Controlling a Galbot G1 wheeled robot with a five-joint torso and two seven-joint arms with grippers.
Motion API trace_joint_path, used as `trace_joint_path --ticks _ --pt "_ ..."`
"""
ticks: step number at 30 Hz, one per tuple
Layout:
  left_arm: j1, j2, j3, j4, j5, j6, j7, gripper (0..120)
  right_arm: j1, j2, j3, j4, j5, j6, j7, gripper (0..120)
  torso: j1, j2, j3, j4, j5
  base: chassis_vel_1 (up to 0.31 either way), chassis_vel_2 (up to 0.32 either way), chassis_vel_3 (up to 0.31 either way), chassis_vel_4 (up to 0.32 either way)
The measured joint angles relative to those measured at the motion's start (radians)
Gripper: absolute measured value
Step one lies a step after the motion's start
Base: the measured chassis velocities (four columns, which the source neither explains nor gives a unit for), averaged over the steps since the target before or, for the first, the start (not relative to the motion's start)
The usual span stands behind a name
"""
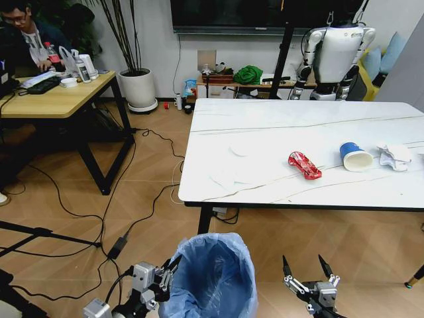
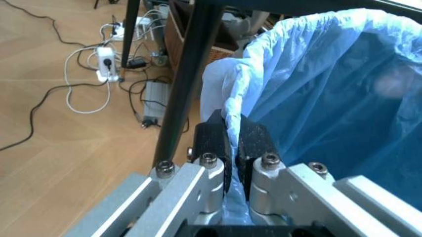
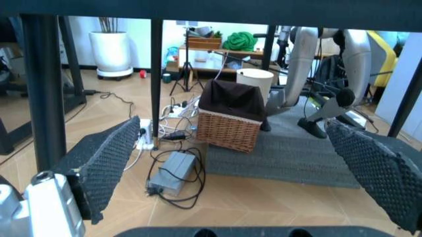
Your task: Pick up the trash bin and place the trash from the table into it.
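Left gripper (image 2: 232,140) pinches trash bin (image 1: 213,275) rim; right gripper (image 3: 240,170) gapes under table (image 1: 265,139).

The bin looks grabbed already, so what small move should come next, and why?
Probably lift the bin toward the table edge. The left tool is shut on its bag rim, the right tool hangs open beside it, and the can, cup and paper lie on top.

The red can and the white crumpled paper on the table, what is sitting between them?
A blue paper cup lies on its side between the red can and the crumpled paper, seen in the head view.
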Motion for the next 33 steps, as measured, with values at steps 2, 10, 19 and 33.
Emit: trace_joint_path --ticks 2,10,19,33 --pt "-0.002 -0.004 0.0 -0.002 -0.001 0.01 -0.018 0 0.0 0.0 0.0 0.0 0.0 -0.001 0.0 100 0.0 0.0 0.0 0.0 0.0 0.0 0.0 0.0 0.0" --pt "-0.005 -0.011 0.002 -0.005 0.004 0.034 -0.058 0 -0.003 0.0 0.002 0.002 0.003 -0.001 0.0 100 -0.001 -0.002 -0.001 0.0 0.0 0.0 0.0 0.0 0.0" --pt "0.032 -0.008 0.008 -0.036 -0.083 0.056 -0.046 0 -0.033 -0.058 0.085 0.154 0.093 -0.046 0.019 100 -0.002 -0.003 -0.002 -0.0001 -0.0004 0.0 0.0 0.0 0.0" --pt "0.064 -0.02 0.0 -0.046 -0.123 0.075 -0.067 0 -0.068 -0.515 0.353 0.476 0.499 -0.251 0.14 100 -0.002 -0.004 -0.003 0.0002 0.0003 0.0 0.0 0.0 0.0"
